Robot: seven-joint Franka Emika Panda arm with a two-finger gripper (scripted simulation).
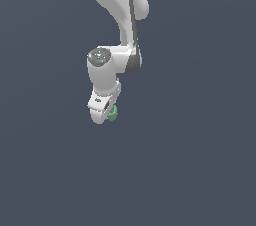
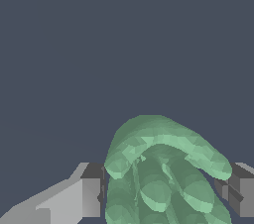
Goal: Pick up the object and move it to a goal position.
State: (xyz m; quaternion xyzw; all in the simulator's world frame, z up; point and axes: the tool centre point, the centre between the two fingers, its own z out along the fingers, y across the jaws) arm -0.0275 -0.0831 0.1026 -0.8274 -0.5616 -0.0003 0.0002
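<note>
Against a flat slate-grey backdrop, the white arm (image 1: 118, 15) drops from the upper edge of the exterior view, bends at a grey-capped joint, and ends in the gripper (image 1: 103, 113) at about mid-height. Green object (image 1: 113, 114) pokes out at the gripper's lower edge, on the exterior view's right side of it, touching the white housing. Only a small lump of it shows from here, the rest hidden behind the gripper. No surface or shadow visible under it, so can't tell if it is lifted or resting on anything.

Wrist view: object (image 2: 158, 173) fills the space between the two fingers (image 2: 89, 188), much larger in frame. It looks like a bundle of curved, ribbed green tubes, one arching over the others, mottled light and dark green. Dark pads on both sides sit right against it, one finger at each flank, no gap seen on either side. Gripper (image 2: 163, 191) clenched on the object, holding it. Beyond it only the same plain grey, nothing else in sight
</note>
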